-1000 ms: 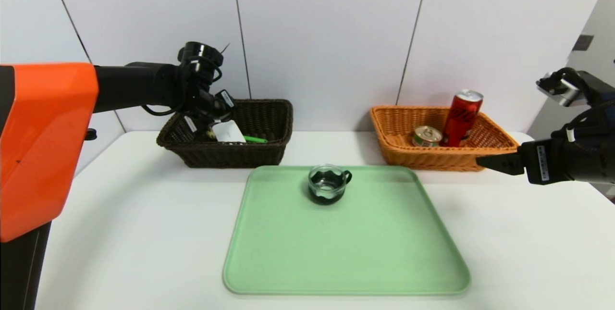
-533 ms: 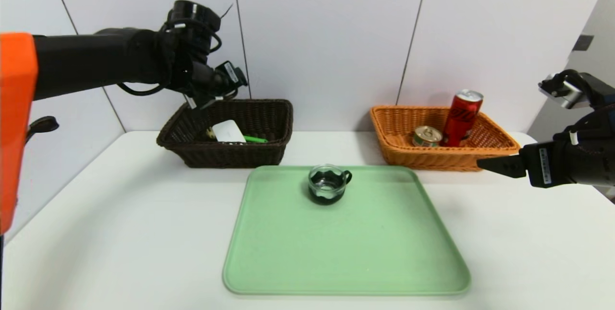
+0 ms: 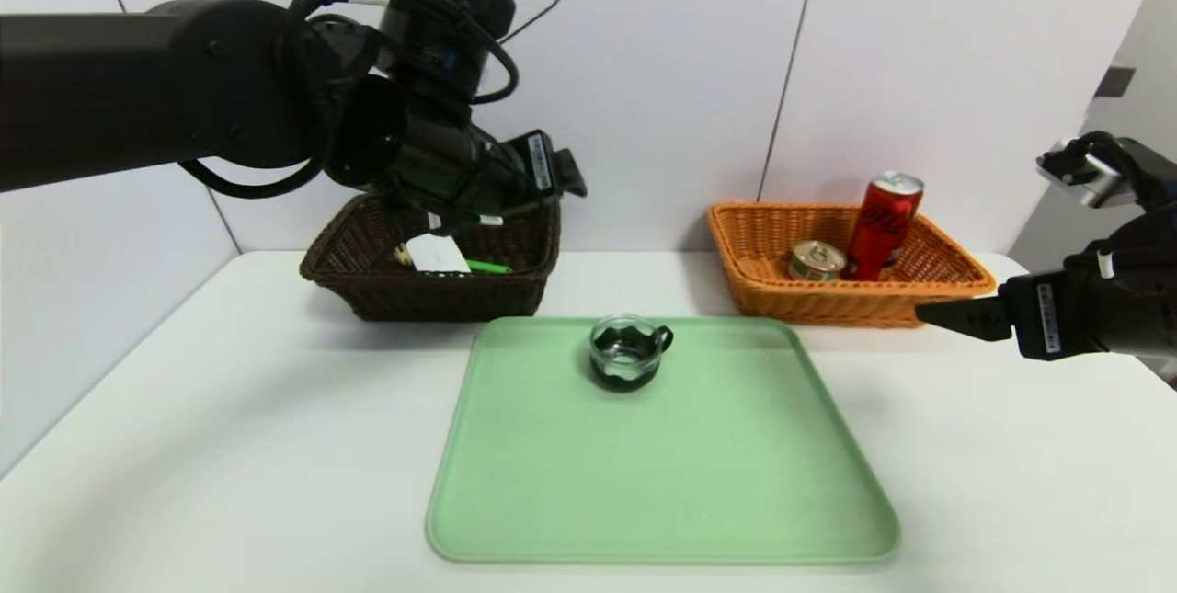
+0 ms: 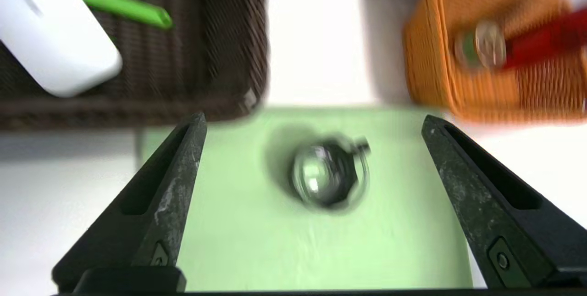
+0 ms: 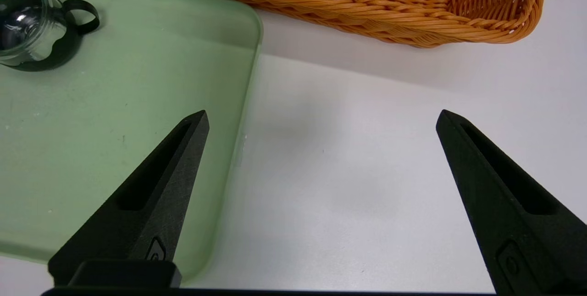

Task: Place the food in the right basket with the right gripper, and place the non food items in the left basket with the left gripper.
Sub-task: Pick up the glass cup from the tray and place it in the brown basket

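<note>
Glass cup (image 3: 626, 354) with the dark base and handle was the last non-food item outside a basket: upright near the back edge of the green tray (image 3: 662, 483), its handle (image 3: 666, 337) pointing toward the orange wicker basket (image 3: 851, 303). My left end effector (image 4: 314, 124) was open and holding nothing, raised above the dark brown wicker basket's (image 3: 441, 297) tray-side end. The cup lay forward of that basket, toward my right and lower than the end effector; in the left wrist view it showed between the spread fingers (image 4: 176, 181), well apart from both. No long axis to match on a round body; the handle was the only direction that mattered. The left arm was nearer, and it owned the job. My right end effector (image 5: 322, 119) was parked open and empty beside the orange basket.

Next move, my judgement: descend toward the cup, straddle the body, keep the handle out of the closing path. Risk: a fingertip clipping the handle or rim and tipping it. White case (image 3: 438, 253) and green-handled pasta spoon (image 3: 489, 267) were in the dark basket; red can (image 3: 885, 225) and tin (image 3: 817, 260) were in the orange one.
</note>
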